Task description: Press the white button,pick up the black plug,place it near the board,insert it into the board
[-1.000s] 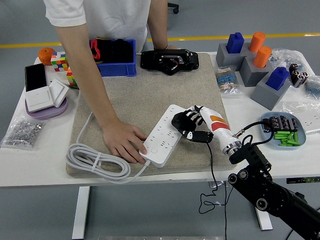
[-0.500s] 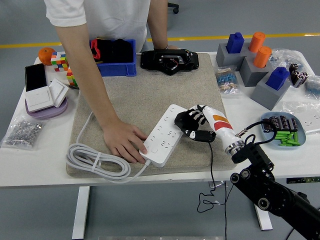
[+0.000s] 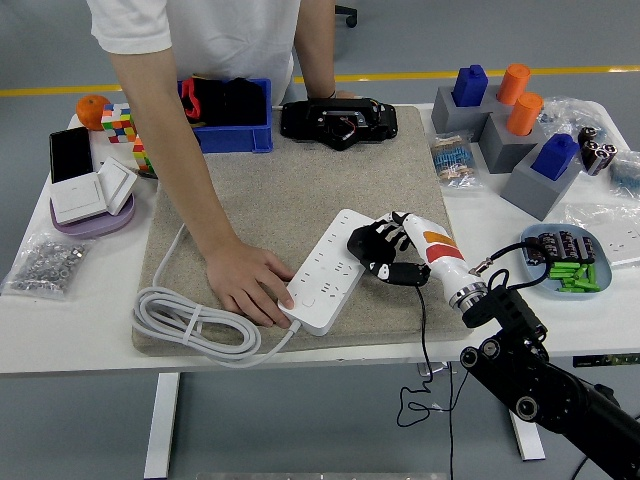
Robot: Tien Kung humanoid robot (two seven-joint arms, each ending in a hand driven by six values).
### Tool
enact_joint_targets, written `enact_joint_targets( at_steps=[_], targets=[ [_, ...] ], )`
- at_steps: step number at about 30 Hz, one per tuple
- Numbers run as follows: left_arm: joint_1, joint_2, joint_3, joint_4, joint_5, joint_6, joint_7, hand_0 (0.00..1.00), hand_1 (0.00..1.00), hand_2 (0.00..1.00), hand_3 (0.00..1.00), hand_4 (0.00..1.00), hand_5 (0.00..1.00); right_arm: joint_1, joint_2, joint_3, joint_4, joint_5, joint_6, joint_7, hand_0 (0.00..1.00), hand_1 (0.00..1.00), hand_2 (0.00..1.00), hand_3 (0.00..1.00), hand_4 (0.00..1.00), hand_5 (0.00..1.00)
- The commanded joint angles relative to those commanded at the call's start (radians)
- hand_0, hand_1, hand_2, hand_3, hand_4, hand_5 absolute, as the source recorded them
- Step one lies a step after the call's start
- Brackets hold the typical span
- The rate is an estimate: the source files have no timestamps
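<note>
Black plug (image 3: 398,272) sits clasped in the right hand (image 3: 385,252), fingers curled round it, at the right edge of the white board (image 3: 322,280); a person's hand (image 3: 245,285) steadies the board's near end on the worktop (image 3: 90,330)

Around the power strip (image 3: 330,272), bare mat (image 3: 290,190) lies open toward twelve o'clock, while a person's hand (image 3: 246,283) blocks its eight o'clock end and the right hand (image 3: 385,250) crowds three o'clock.
</note>
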Motion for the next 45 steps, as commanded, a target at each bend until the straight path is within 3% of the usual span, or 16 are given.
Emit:
enact_joint_targets(
  at_steps=[1, 2, 7, 8, 19, 26, 37, 38, 44, 45],
  targets=[
    [0.000, 0.000, 0.000, 0.000, 0.000, 0.000, 0.000, 0.690, 0.638, 0.615, 0.637, 0.564, 0.183, 0.000, 0.000, -0.001, 0.000, 0.002, 0.001, 0.002, 0.419, 0.282, 0.369, 0.492, 0.791, 0.002],
    [0.000, 0.000, 0.000, 0.000, -0.001, 0.000, 0.000, 0.690, 0.637, 0.615, 0.637, 0.564, 0.184, 0.000, 0.000, -0.002, 0.000, 0.004, 0.001, 0.004, 0.477, 0.416, 0.487, 0.587, 0.795, 0.002],
    [0.000, -0.001, 0.002, 0.000, -0.002, -0.001, 0.000, 0.690, 0.637, 0.615, 0.637, 0.564, 0.184, 0.001, 0.002, -0.007, 0.000, 0.018, 0.002, 0.016, 0.477, 0.416, 0.487, 0.587, 0.795, 0.002],
    [0.000, -0.001, 0.003, 0.000, -0.003, -0.001, 0.000, 0.690, 0.637, 0.615, 0.637, 0.563, 0.183, 0.001, 0.003, -0.007, 0.000, 0.019, 0.003, 0.017, 0.524, 0.487, 0.544, 0.613, 0.877, 0.045],
    [-0.002, -0.001, 0.001, 0.000, 0.000, -0.002, 0.000, 0.690, 0.637, 0.615, 0.638, 0.563, 0.183, 0.004, 0.003, 0.000, -0.009, 0.012, 0.005, 0.014, 0.554, 0.506, 0.555, 0.617, 0.883, 0.046],
    [-0.001, -0.002, -0.001, 0.000, 0.001, -0.002, 0.000, 0.690, 0.638, 0.615, 0.637, 0.563, 0.185, 0.004, 0.002, 0.007, -0.016, 0.001, 0.001, 0.009, 0.547, 0.489, 0.540, 0.612, 0.832, 0.002],
    [0.000, -0.004, -0.001, 0.000, 0.002, -0.002, 0.000, 0.690, 0.637, 0.615, 0.637, 0.563, 0.184, 0.003, 0.003, 0.004, -0.016, 0.007, 0.004, 0.019, 0.552, 0.508, 0.551, 0.617, 0.872, 0.043],
    [0.000, -0.004, -0.001, 0.000, 0.002, -0.002, 0.000, 0.693, 0.637, 0.614, 0.638, 0.563, 0.184, 0.003, 0.003, 0.004, -0.016, 0.008, 0.004, 0.020, 0.591, 0.608, 0.629, 0.661, 0.907, 0.055],
    [-0.001, -0.005, 0.002, 0.000, -0.001, -0.003, 0.000, 0.693, 0.637, 0.614, 0.638, 0.563, 0.184, 0.004, 0.003, 0.007, -0.017, 0.009, 0.018, 0.020, 0.591, 0.608, 0.629, 0.661, 0.907, 0.055],
    [-0.002, -0.005, 0.001, 0.000, 0.000, -0.003, 0.000, 0.690, 0.638, 0.614, 0.637, 0.563, 0.185, 0.004, 0.003, 0.007, -0.016, 0.009, 0.019, 0.020, 0.652, 0.681, 0.675, 0.713, 0.938, 0.079]
  ],
)
